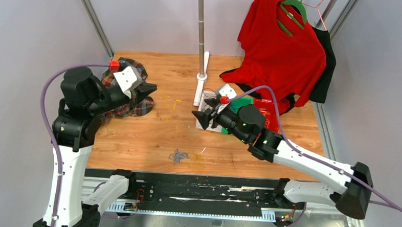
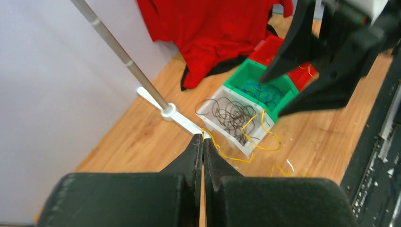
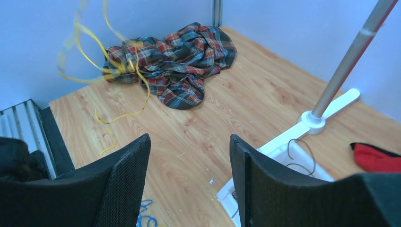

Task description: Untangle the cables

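My left gripper (image 1: 151, 89) is raised at the left and is shut on a yellow cable (image 2: 222, 152) that leaves its fingertips (image 2: 203, 138). The cable trails over the white bin (image 2: 246, 144), which holds black cables (image 2: 229, 116). The lifted yellow loops also show in the right wrist view (image 3: 101, 66). My right gripper (image 1: 201, 118) is open and empty above the wood, beside the white bin (image 3: 279, 151). A small blue cable wad (image 1: 178, 155) lies near the table's front edge. More blue cables (image 2: 260, 92) lie in the green bin (image 2: 239, 75).
A plaid cloth (image 1: 130, 97) lies under my left arm. A pole stand (image 1: 200, 72) rises at the back middle. A red shirt (image 1: 281, 45) hangs on a green hanger at the back right. A red bin (image 2: 272, 47) stands to the right of the green one.
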